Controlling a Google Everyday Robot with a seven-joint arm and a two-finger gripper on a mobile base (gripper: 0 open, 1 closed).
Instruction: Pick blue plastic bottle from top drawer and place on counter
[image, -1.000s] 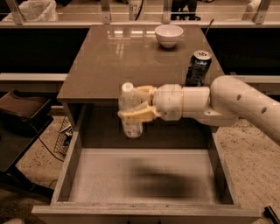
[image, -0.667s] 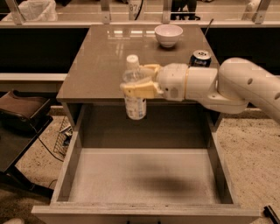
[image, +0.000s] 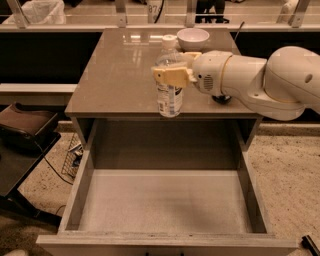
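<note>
The blue plastic bottle (image: 169, 80) is a clear bottle with a white cap and a pale label. It is upright, held over the front edge of the counter (image: 120, 70). My gripper (image: 171, 72) comes in from the right and is shut on the bottle's middle. The top drawer (image: 165, 200) stands pulled open below, its floor bare.
A white bowl (image: 193, 38) sits at the back of the counter. A dark can base (image: 220, 99) shows behind my arm on the right of the counter. A dark stool (image: 22, 125) stands to the left. A rail runs along the back.
My gripper has lifted the bottle up and back, from above the drawer's rear to over the counter's front edge. The can is now mostly hidden behind my arm.
</note>
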